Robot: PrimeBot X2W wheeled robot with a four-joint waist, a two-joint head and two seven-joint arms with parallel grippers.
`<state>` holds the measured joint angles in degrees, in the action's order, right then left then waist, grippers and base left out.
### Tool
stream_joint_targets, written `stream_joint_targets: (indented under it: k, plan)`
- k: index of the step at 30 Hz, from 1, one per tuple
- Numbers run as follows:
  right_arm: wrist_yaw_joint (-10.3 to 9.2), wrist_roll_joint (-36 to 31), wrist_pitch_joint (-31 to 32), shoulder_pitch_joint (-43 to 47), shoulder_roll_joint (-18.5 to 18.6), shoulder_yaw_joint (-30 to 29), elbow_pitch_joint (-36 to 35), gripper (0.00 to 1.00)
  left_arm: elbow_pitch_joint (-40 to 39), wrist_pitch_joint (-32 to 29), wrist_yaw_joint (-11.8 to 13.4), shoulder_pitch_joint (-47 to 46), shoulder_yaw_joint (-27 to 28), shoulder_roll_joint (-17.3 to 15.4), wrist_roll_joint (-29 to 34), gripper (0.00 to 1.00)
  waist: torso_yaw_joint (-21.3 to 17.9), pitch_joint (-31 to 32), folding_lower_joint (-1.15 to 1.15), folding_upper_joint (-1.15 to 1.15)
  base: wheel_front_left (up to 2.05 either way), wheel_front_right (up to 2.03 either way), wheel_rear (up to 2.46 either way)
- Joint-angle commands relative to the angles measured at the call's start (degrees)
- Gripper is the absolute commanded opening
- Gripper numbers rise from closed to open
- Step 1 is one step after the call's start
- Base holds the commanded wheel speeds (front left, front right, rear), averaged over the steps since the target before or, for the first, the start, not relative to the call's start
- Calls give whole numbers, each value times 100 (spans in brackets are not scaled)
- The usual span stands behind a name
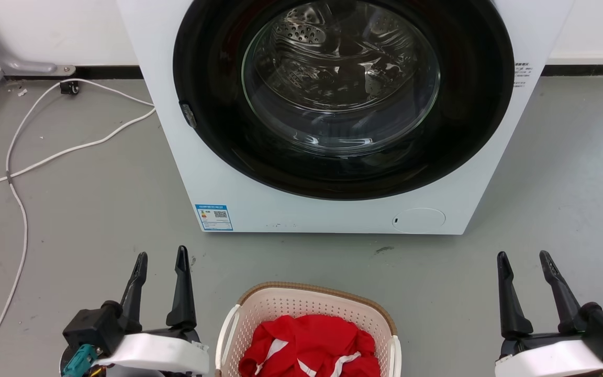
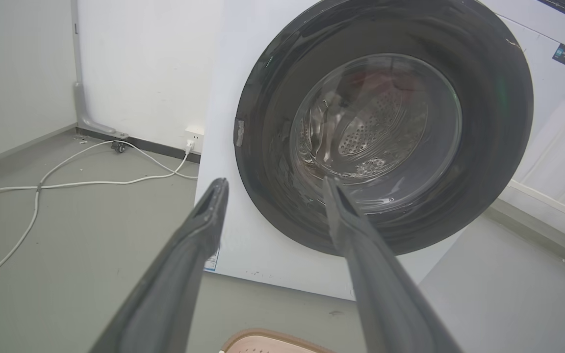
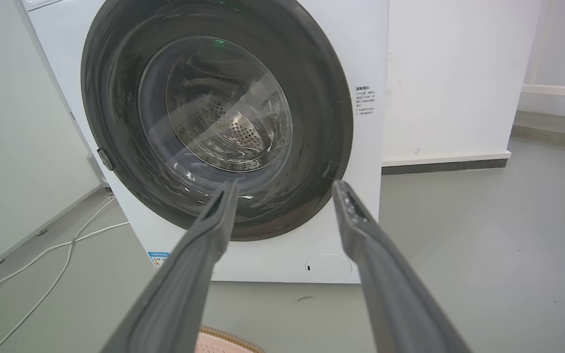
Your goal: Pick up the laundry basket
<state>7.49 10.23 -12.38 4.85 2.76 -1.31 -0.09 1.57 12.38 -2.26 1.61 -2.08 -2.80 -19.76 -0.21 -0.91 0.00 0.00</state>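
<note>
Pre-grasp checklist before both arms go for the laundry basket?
1. Left end effector open, empty: ok.
2. Right end effector open, empty: ok.
3. Cream-white perforated plastic laundry basket with brown rim on floor between them, touching neither: ok.
4. White left handle and white right handle uncovered: ok.
5. Red cloth inside rim: far side ok, near side out of frame, cannot tell.
6. White floor cable apart from basket: ok.

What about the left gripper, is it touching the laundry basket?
Apart. The head view shows grey floor between the open left gripper and the laundry basket.
</note>
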Motion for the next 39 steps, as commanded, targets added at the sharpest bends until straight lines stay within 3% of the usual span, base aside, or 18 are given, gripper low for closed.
stream_joint_targets:
  k: [1, 24, 39]
  plan:
    - [0, -125, -50, 68, 21, 8, -67, 100, -54, 54, 33, 33, -16, -13, 111, 100, -2, -2, 0, 0, 0, 0, 0]
    - [-1, -1131, -288, 235, 19, 41, -224, 100, -111, 293, 127, 176, -59, -12, 1022, 100, -26, -28, 0, 0, 0, 0, 0]
    - [-1, -1062, -285, 240, 19, 61, -182, 100, -10, 292, 160, 185, -44, -12, 1010, 100, -10, -21, 0, 0, 0, 0, 0]
